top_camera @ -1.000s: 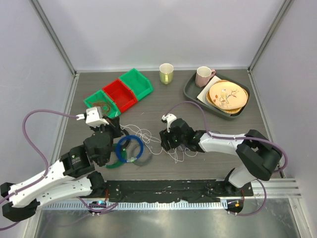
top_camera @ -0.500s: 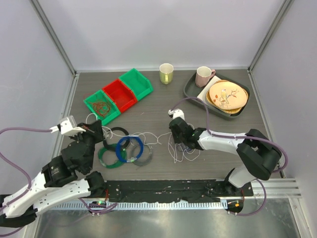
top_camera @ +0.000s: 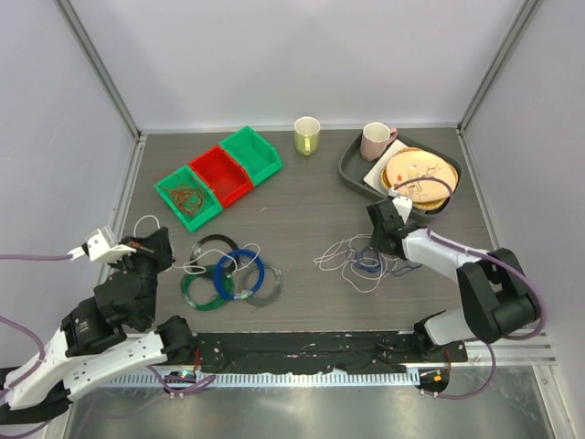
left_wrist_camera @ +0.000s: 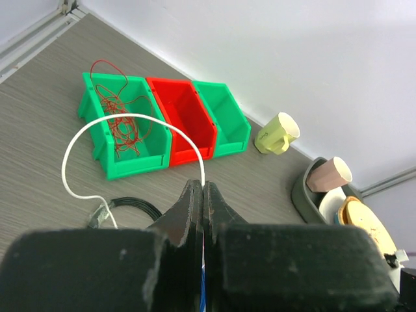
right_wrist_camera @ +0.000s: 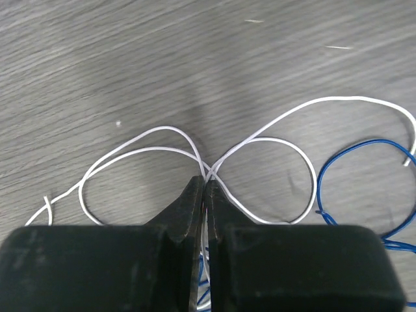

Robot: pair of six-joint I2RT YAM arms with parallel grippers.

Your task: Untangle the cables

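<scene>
The left fingers (left_wrist_camera: 192,203) are pressed together on a white cable (left_wrist_camera: 130,116) near the left edge of the table (top_camera: 302,197). The right fingers (right_wrist_camera: 192,201) pinch thin white wires (right_wrist_camera: 166,129) toward the right edge. Coiled cables (top_camera: 217,274) lie near the front edge.

Open tabletop (top_camera: 306,206) between 3 bins (top_camera: 219,176) and tray (top_camera: 347,172), yellow mug (top_camera: 307,135) at far edge

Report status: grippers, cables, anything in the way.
Left gripper shut on thin white cable. Right gripper shut on thin white wires, blue wire tangled alongside. Nothing blocking.
</scene>
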